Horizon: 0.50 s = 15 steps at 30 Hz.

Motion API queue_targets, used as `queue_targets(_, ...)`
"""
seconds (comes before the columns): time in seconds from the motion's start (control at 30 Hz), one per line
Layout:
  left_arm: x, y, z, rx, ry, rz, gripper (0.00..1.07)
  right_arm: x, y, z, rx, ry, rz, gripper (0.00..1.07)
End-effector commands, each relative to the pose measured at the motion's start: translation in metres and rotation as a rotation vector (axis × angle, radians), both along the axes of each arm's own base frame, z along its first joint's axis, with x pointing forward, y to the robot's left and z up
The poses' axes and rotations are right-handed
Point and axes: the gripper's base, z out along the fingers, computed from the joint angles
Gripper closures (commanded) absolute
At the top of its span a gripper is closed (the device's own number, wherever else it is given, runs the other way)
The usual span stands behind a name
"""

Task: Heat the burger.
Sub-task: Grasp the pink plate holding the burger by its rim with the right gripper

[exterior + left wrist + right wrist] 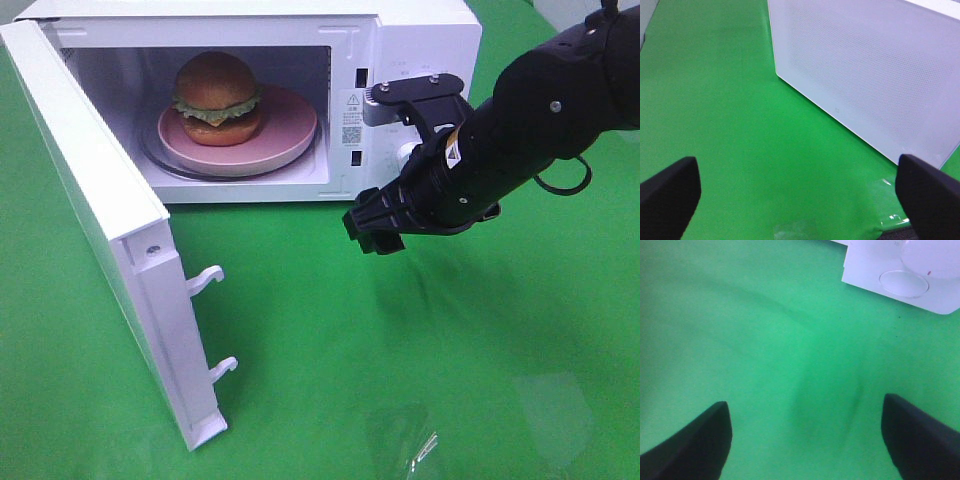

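The left pincer (797, 175) is seen spread wide and empty, facing the outer side of the door (110, 230), which stands wide open. Inside the microwave (420, 40), the burger (217, 95) is set on a pink plate (290, 135). Further right, the right pincer (805, 407) is held open with nothing in it, above the green tabletop (400, 350), just in front of the microwave's right end. The loading is judged done; the door is yet to be shut and the heating started. Counted: one door, one microwave, one burger, one plate, two pincers.
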Motion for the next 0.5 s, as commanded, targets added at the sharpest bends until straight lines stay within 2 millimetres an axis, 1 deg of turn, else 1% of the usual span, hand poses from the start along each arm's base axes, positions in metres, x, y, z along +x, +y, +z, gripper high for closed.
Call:
queue_targets(0.03, 0.000, 0.000, -0.001, -0.007, -0.007, 0.007, 0.09, -0.001, -0.004, 0.005, -0.134, 0.003, 0.133, 0.30)
queue_targets(0.07, 0.000, 0.000, -0.001, -0.007, -0.007, 0.007, 0.09, -0.001, -0.004, 0.005, -0.134, 0.003, 0.133, 0.30)
queue_targets(0.1, 0.000, 0.000, -0.001, -0.007, -0.007, 0.007, 0.09, 0.000, -0.004, 0.007, -0.181, -0.005, 0.202, 0.32)
queue_targets(0.13, 0.000, 0.000, -0.001, -0.007, -0.007, 0.007, 0.09, 0.000, -0.004, 0.007, -0.181, -0.005, 0.202, 0.32)
queue_targets(0.17, 0.000, 0.000, -0.001, -0.007, -0.007, 0.007, 0.09, -0.001, -0.005, 0.008, -0.242, -0.008, 0.284, 0.32)
queue_targets(0.2, 0.000, 0.000, -0.001, -0.007, -0.007, 0.007, 0.09, -0.001, -0.005, 0.008, -0.242, -0.008, 0.284, 0.32)
queue_targets(0.23, 0.000, 0.000, -0.001, -0.007, -0.007, 0.007, 0.09, 0.000, -0.005, 0.010, -0.288, -0.013, 0.355, 0.31)
queue_targets(0.3, 0.000, 0.000, -0.001, -0.007, -0.007, 0.007, 0.09, 0.000, -0.004, 0.012, -0.307, -0.019, 0.388, 0.31)
queue_targets(0.33, 0.000, 0.000, -0.001, -0.007, -0.007, 0.007, 0.09, 0.001, -0.004, 0.014, -0.339, -0.027, 0.448, 0.31)
queue_targets(0.5, 0.000, 0.000, -0.001, -0.007, -0.007, 0.007, 0.09, 0.002, -0.002, 0.017, -0.369, -0.055, 0.533, 0.31)
